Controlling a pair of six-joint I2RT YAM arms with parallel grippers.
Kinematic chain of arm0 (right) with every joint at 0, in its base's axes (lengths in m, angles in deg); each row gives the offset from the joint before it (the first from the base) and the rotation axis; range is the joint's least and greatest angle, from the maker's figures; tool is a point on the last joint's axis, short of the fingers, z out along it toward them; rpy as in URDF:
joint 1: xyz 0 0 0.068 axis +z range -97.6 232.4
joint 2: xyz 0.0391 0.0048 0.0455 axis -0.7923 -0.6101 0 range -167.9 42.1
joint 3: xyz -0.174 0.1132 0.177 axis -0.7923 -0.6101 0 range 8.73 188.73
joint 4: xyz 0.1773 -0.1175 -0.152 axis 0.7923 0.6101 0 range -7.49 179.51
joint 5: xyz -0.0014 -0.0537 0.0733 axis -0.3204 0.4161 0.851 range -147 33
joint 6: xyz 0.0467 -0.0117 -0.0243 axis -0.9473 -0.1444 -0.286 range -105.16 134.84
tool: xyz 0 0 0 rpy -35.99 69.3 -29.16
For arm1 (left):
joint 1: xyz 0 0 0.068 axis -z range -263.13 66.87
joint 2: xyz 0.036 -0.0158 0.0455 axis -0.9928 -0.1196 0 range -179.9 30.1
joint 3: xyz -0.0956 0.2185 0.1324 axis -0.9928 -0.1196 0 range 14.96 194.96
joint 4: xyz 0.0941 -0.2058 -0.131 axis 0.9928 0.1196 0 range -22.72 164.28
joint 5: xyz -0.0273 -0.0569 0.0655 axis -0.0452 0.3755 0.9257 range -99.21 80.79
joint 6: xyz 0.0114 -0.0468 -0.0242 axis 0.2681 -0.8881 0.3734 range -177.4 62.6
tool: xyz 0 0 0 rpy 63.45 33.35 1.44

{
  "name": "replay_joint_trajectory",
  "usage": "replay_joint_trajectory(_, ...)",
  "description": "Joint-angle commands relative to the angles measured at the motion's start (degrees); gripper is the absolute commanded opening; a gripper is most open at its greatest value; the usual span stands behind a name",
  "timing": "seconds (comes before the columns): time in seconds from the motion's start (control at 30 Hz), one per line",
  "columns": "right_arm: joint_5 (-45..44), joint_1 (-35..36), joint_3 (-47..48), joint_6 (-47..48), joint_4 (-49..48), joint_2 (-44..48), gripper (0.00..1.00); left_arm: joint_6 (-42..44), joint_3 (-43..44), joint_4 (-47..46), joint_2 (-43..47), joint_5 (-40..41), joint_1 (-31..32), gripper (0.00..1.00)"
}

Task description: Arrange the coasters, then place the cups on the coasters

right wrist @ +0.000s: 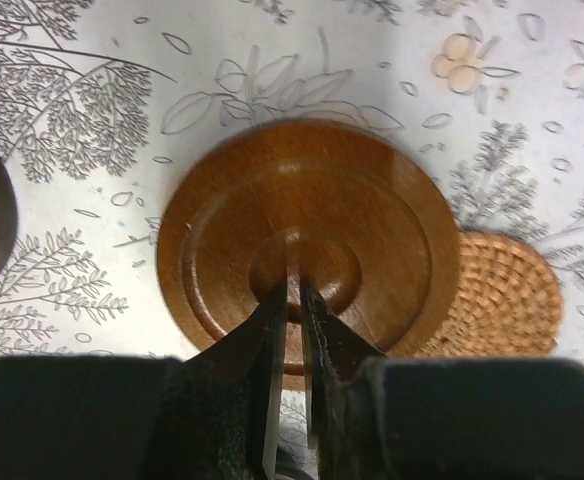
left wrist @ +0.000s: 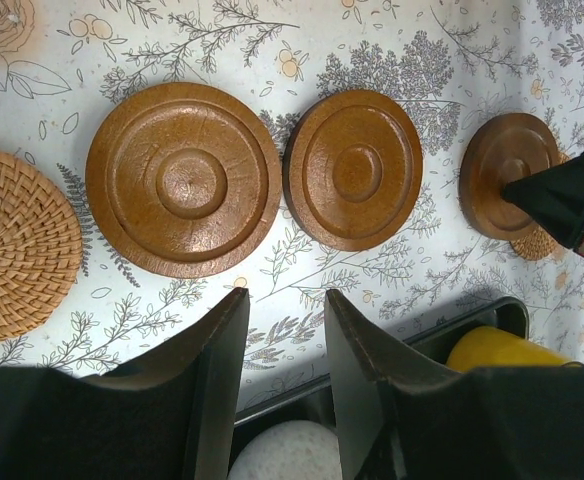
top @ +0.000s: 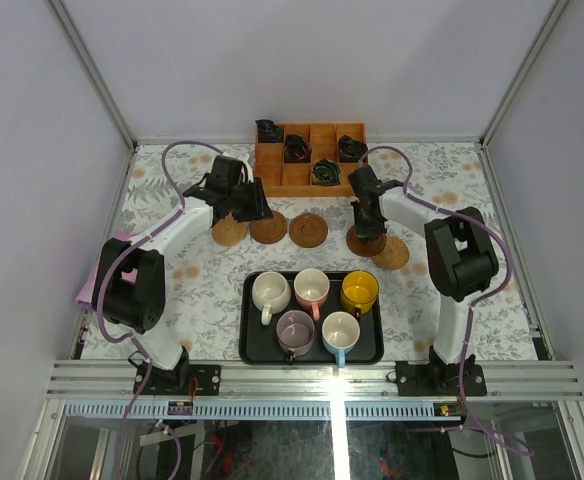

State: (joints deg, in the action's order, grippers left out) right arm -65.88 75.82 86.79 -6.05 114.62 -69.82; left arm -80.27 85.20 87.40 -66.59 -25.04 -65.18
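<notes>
Leftmost, a woven coaster [left wrist: 17, 245] and two wooden coasters [left wrist: 184, 178] lie in a row. The left gripper [left wrist: 284, 297] hangs near them, jaws slightly apart and empty. Further right, the right gripper [right wrist: 294, 292] is pinched almost shut, its tips on the centre of a darker coaster [right wrist: 302, 200] that overlaps a second woven coaster [right wrist: 502, 290]. Five cups [top: 312, 287] sit in the black tray [top: 247, 340].

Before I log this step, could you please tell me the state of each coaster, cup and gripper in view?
left gripper: open, holding nothing.
right gripper: shut, tips at the centre of a wooden coaster.
that wooden coaster: flat, overlapping the right woven coaster.
left woven coaster: flat, bare.
two middle wooden coasters: flat, bare.
cups: all five upright, empty, in the black tray.
</notes>
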Motion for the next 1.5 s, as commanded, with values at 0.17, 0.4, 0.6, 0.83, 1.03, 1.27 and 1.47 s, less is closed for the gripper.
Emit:
replay_joint_trajectory(0.17,7.5,0.2,6.1,1.9,-1.1,-7.0,0.17,0.1,-0.8,-1.4,1.2,1.2,-0.4,0.36)
replay_joint_trajectory(0.4,10.9,0.2,9.0,2.4,-1.1,-10.2,0.17,0.0,-0.9,-1.2,0.3,1.4,-0.6,0.37)
replay_joint_trajectory(0.6,11.5,0.2,6.7,1.4,-1.7,-9.7,0.17,0.0,-0.5,-1.0,-0.8,1.1,-0.7,0.37)
replay_joint_trajectory(0.83,11.3,0.2,3.9,1.8,-2.9,-8.1,0.17,-0.1,0.2,-1.7,-2.2,-0.2,-0.7,0.37)
replay_joint_trajectory(1.03,11.8,0.2,7.9,2.4,-1.5,-9.5,0.17,0.2,1.3,-1.6,-3.1,-0.6,-0.7,0.37)
replay_joint_trajectory(1.27,11.0,0.2,10.7,2.9,-0.9,-9.6,0.17,0.4,1.1,-1.7,-2.9,-0.4,-0.7,0.37)
replay_joint_trajectory(1.47,8.8,0.2,11.7,4.1,-1.1,-9.2,0.18,0.5,1.1,-1.8,-2.8,-0.4,-0.7,0.37)
